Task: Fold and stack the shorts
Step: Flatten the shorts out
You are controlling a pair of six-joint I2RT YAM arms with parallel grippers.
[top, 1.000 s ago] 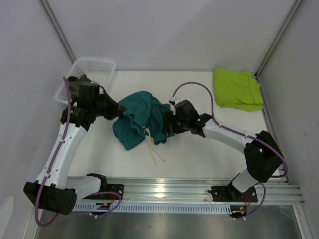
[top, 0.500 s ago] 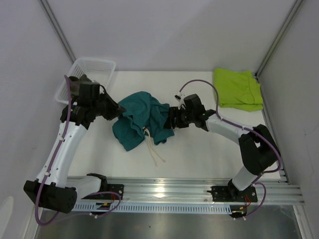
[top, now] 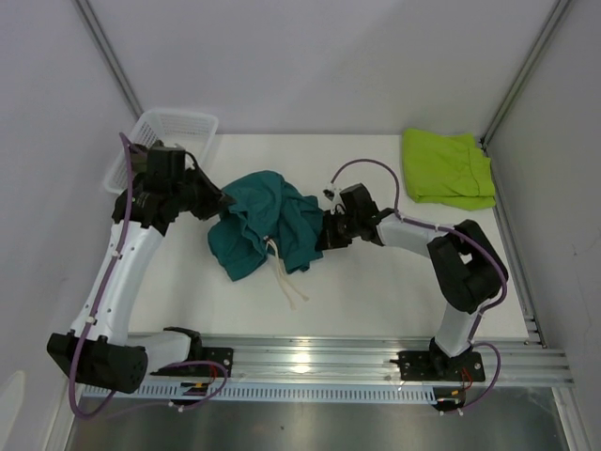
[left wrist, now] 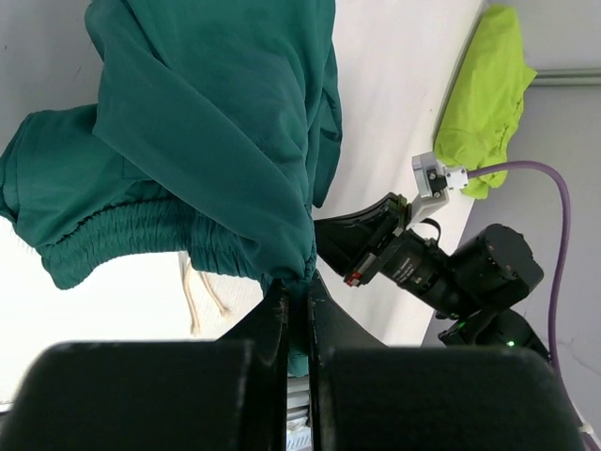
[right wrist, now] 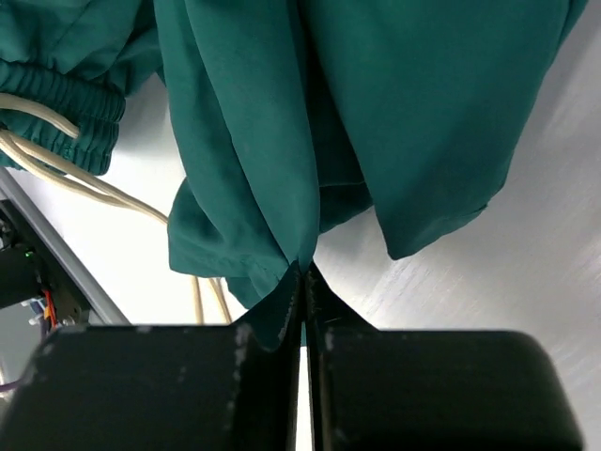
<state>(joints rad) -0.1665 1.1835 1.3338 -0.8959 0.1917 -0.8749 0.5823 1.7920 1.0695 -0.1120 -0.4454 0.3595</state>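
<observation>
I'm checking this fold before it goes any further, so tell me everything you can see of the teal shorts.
The teal shorts are soft, thin-looking plain cloth. They are bunched and creased rather than flat, and they sit in a heap on the white table. A gathered elastic waistband shows, and the cream drawstring trails from it toward the near edge. The left gripper is shut on a fold at one side and the right gripper is shut on a fold at the other.
</observation>
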